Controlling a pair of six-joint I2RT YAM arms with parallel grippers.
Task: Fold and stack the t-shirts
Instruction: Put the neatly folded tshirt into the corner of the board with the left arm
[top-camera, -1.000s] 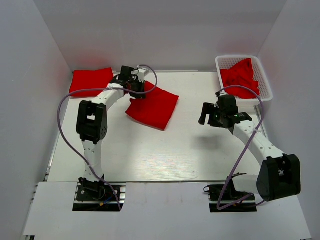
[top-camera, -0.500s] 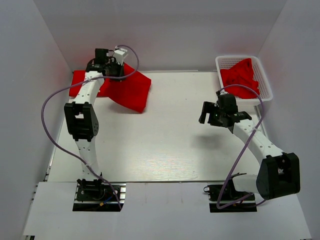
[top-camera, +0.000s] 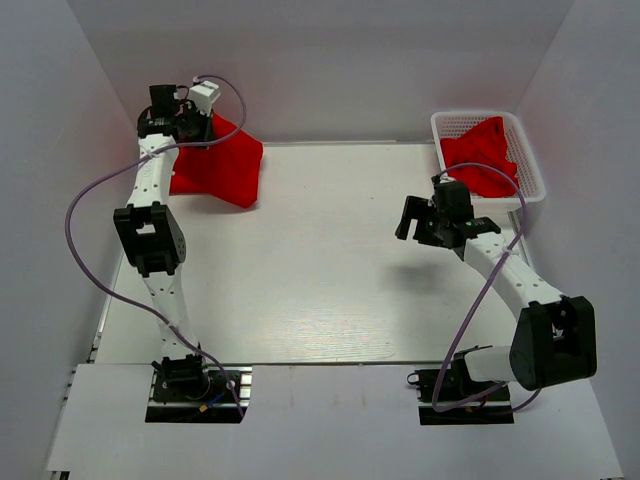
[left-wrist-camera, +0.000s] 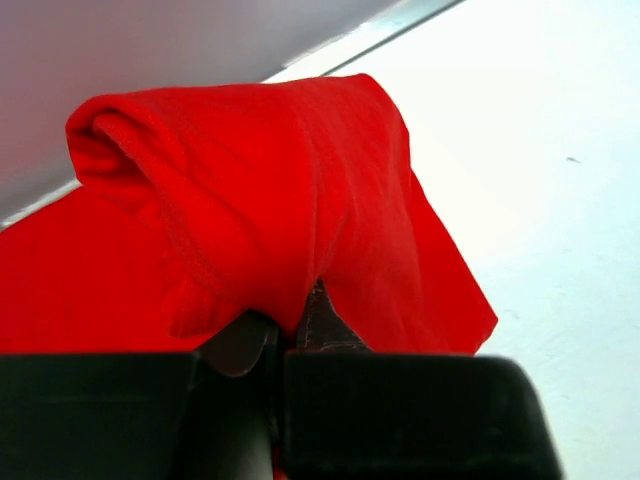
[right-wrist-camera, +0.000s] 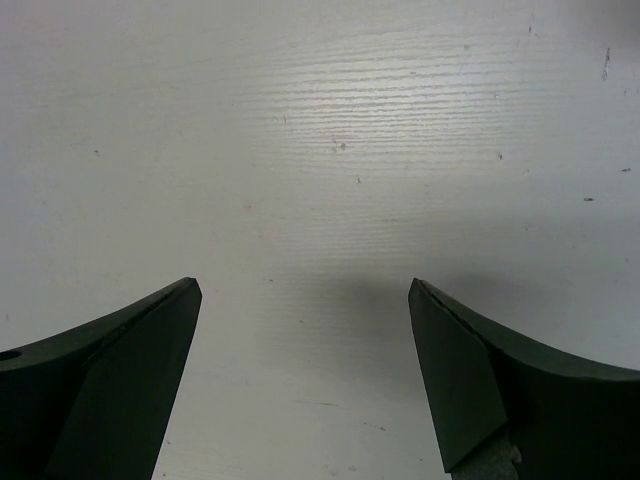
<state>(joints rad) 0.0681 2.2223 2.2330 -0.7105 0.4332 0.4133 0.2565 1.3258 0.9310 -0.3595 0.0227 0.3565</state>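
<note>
One t-shirt (left-wrist-camera: 280, 190) tight in the left gripper (left-wrist-camera: 295, 325), now at the far-left corner; right gripper (right-wrist-camera: 303, 290) wide, empty.

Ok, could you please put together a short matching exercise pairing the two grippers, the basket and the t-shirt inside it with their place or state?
Things:
1. left gripper
2. right gripper
3. white basket
4. crumpled t-shirt

Places or states:
A. lies inside the basket
B. open above a bare part of the table
C. stands at the table's far right corner
D. shut on the draped t-shirt, far left

Pairs: 1-D, 2-B, 3-C, 4-A.
</note>
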